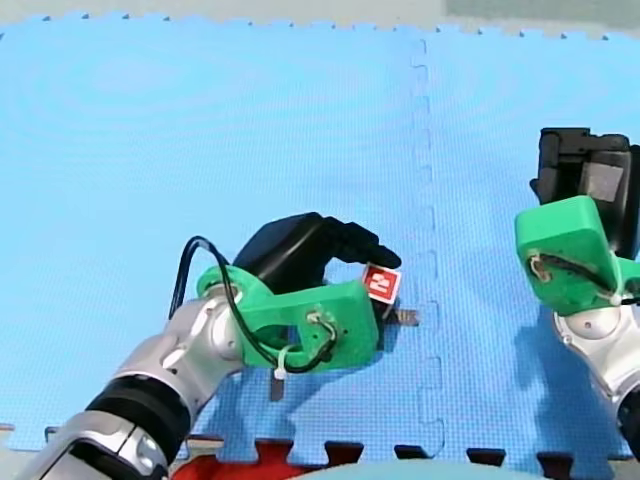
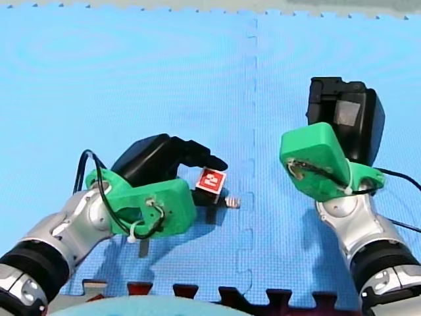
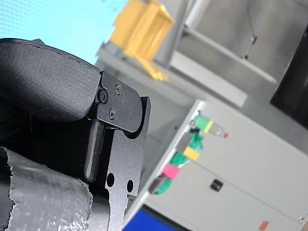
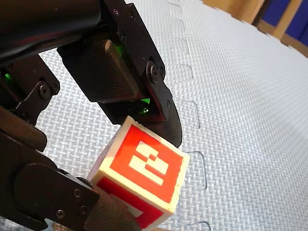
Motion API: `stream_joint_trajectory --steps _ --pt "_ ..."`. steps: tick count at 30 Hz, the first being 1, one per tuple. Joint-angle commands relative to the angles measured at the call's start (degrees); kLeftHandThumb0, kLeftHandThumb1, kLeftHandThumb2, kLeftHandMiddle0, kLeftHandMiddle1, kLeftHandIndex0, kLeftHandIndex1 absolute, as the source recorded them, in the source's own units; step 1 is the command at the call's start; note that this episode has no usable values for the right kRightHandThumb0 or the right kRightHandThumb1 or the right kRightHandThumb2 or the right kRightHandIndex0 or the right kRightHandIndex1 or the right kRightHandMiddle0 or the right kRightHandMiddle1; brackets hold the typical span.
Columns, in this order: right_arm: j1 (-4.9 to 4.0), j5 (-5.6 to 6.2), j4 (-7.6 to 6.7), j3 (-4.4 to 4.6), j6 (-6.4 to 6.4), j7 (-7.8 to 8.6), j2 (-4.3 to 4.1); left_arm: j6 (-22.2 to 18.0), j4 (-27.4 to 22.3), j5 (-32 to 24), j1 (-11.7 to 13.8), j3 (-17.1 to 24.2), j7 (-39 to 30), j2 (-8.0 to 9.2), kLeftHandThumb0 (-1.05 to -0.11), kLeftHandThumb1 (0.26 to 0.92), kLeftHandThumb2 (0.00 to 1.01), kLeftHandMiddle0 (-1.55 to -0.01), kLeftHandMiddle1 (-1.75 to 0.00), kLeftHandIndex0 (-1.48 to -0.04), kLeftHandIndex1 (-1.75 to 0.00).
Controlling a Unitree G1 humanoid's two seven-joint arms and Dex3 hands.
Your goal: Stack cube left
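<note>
Cube [image 2: 212, 180] gripped by left hand [image 2: 164, 161] over blue mat [image 2: 131, 66]; right hand [image 2: 343, 122] toward the mat's right side, grip impossible to tell.

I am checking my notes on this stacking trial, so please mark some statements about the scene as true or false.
1. The surface is a blue foam mat. True.
2. The left hand grasps a red-and-white cube. True.
3. The cube lies free on the mat. False: the left hand's fingers hold it.
4. The right hand holds a second cube. False: it holds nothing, over the mat's right side.
</note>
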Motion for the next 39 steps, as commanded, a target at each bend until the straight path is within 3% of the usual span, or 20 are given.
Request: stream_joint_trajectory --steps 1,18,39 --pt "-0.28 0.19 0.04 -0.09 0.23 -0.18 0.01 -0.66 0.92 0.40 -0.61 -0.27 0.84 -0.20 -0.464 0.763 0.00 -0.92 -1.75 -1.32 0.00" --pt "-0.31 1.01 -0.17 -0.61 0.57 0.33 0.27 -2.32 2.77 1.31 -1.90 -0.96 1.92 -0.74 -0.460 0.766 0.00 -0.93 -1.75 -1.32 0.00" --pt "-0.13 0.80 -0.35 -0.71 0.02 0.66 -0.93 -0.39 3.37 2.01 -1.69 -1.67 2.09 -1.87 -0.471 0.764 0.00 -0.94 -1.75 -1.31 0.00"
